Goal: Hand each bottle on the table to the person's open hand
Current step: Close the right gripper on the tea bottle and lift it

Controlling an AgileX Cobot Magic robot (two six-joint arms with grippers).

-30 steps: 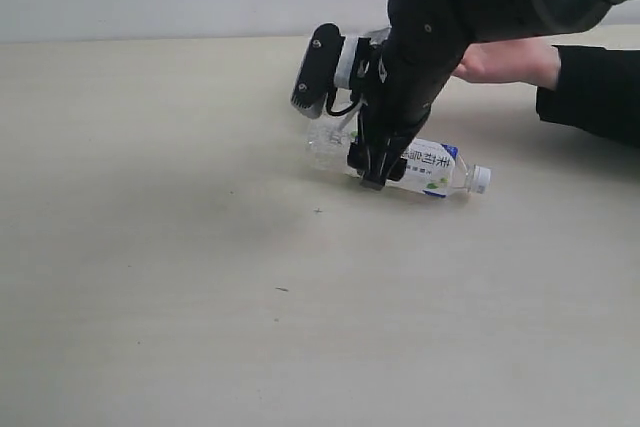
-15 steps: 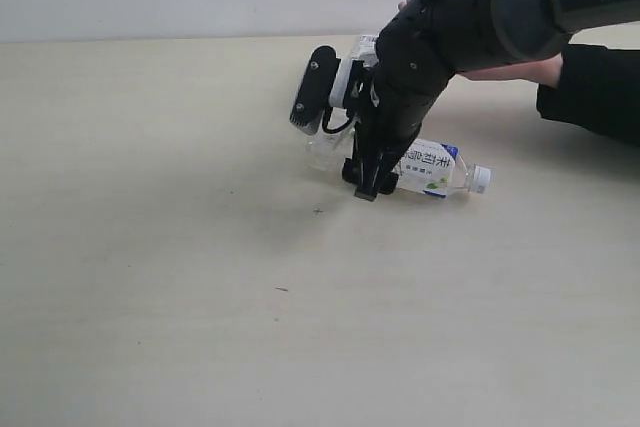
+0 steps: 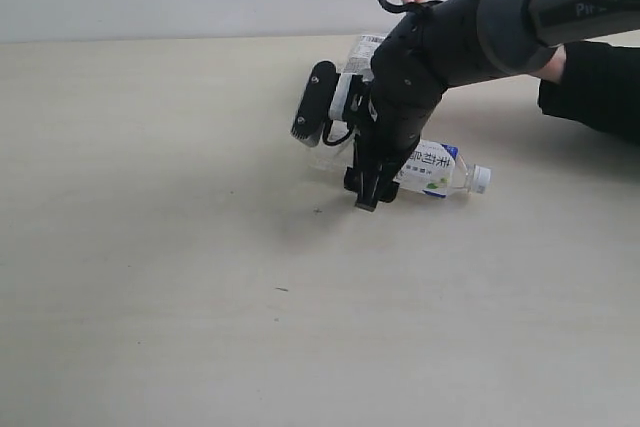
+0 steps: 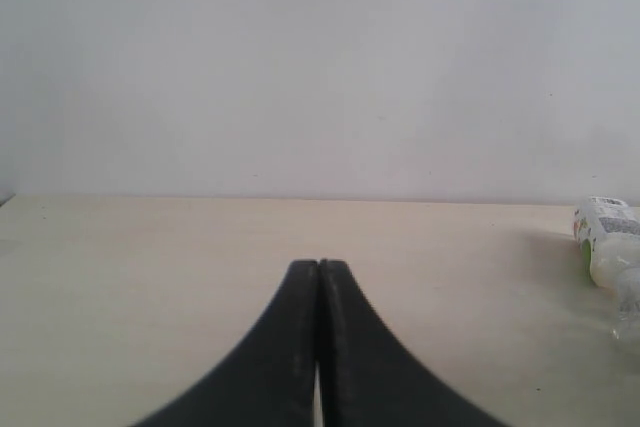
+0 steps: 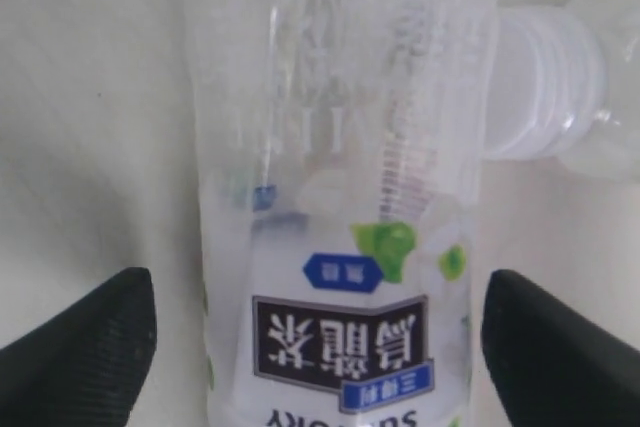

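Note:
A clear bottle (image 3: 432, 169) with a white cap and a white label with green spots lies on its side on the cream table (image 3: 150, 247). My right gripper (image 3: 365, 197) reaches down over its middle. In the right wrist view this bottle (image 5: 340, 247) fills the gap between the spread fingers (image 5: 90, 337), and the gripper (image 5: 320, 347) is open, with no visible contact. A second white-labelled bottle (image 3: 362, 47) shows behind the arm; its cap (image 5: 545, 82) lies beyond the first. The left gripper (image 4: 319, 267) is shut on nothing. The pink bottle is out of view.
A person's hand (image 3: 552, 67) in a dark sleeve (image 3: 595, 87) rests at the back right, mostly hidden by my right arm. A labelled bottle (image 4: 607, 242) lies at the edge of the left wrist view. A pale wall stands behind the table.
My right arm has come down and now covers more of the person's hand, while the fingertips have sunk slightly lower beside the lying bottle. That bottle has not moved.

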